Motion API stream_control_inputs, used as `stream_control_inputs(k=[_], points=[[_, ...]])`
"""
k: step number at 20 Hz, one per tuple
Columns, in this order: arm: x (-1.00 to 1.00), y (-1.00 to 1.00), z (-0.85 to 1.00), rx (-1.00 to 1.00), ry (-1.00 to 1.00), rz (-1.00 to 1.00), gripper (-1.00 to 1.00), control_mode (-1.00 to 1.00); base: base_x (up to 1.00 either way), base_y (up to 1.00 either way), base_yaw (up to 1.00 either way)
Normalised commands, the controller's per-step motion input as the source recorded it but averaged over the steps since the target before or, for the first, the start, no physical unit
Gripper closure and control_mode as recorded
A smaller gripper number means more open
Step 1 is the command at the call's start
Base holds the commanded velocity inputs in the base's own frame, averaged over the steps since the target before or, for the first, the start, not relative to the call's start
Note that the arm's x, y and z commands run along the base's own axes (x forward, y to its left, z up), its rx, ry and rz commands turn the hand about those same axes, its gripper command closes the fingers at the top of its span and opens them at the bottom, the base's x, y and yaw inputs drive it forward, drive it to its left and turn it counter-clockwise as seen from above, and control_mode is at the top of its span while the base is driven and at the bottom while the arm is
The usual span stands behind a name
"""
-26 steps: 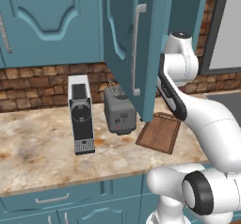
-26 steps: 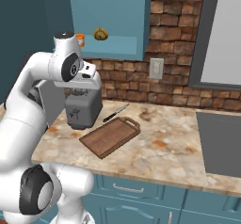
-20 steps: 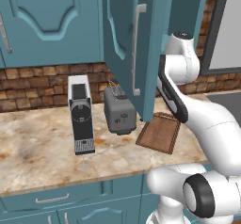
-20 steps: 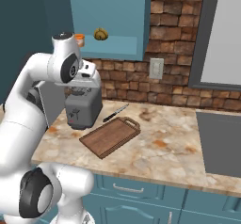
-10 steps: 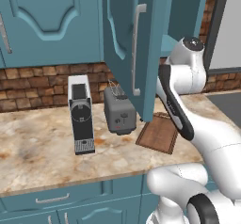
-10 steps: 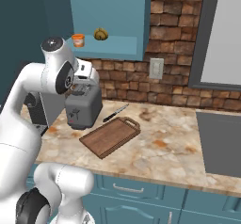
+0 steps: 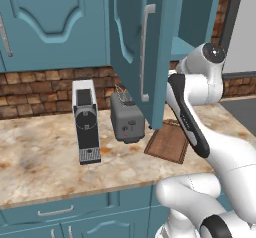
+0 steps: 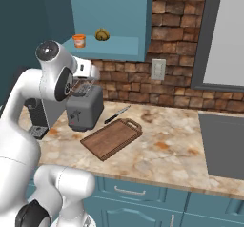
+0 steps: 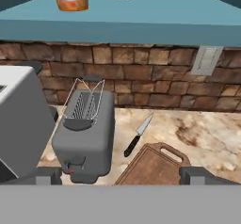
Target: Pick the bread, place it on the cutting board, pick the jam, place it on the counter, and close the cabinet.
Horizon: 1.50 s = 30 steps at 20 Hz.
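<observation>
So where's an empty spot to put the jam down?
The counter is bare between the cutting board and the stovetop. It is crowded on the left, where toaster, knife and coffee machine stand.

We've got the arm folded up tall, elbow bent and the wrist sitting high, hand pointed forward and tipped a bit downward. Our tool has its jaws spread wide apart, both fingertips bare, nothing gripped between them.
</observation>
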Motion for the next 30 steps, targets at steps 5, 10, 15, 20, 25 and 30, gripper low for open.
stream_control_inputs(k=[5, 10, 15, 20, 25, 30], points=[[0.0, -0.02, 0.41, 0.01, -0.03, 0.0, -1.0, -1.0, 0.0, 0.0, 0.0], [0.0, 0.0, 0.38, 0.0, 0.0, 0.0, -1.0, -1.0, 0.0, 0.0, 0.0], [0.0, 0.0, 0.35, 0.0, 0.0, 0.0, -1.0, -1.0, 0.0, 0.0, 0.0], [0.03, 0.0, 0.27, 0.0, 0.0, 0.02, -1.0, -1.0, 0.0, 0.0, 0.0], [0.02, 0.12, 0.22, 0.0, 0.0, 0.0, -1.0, -1.0, 0.0, 0.0, 0.0], [0.05, 0.21, 0.24, 0.0, 0.02, 0.0, -1.0, -1.0, 0.0, 0.0, 0.0]])
